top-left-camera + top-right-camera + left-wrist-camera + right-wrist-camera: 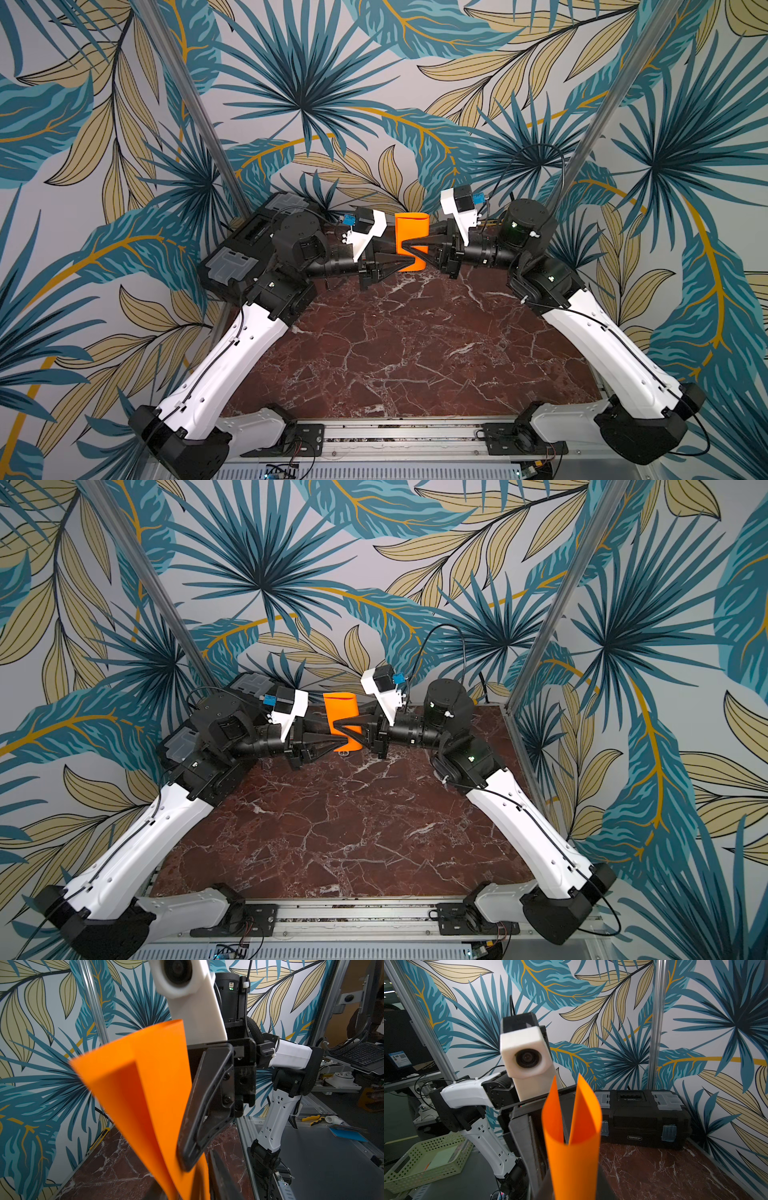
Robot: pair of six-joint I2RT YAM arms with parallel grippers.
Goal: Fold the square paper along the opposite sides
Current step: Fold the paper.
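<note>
We see the left gripper (409,262) and right gripper (405,244) both pinching the curled square paper (411,226), raised above the table (395,353).

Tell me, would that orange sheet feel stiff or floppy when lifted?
Probably floppy yet springy: the orange paper curls into an open loop. Likely very light: its edges look thin. Its smooth surface might slip.
</note>
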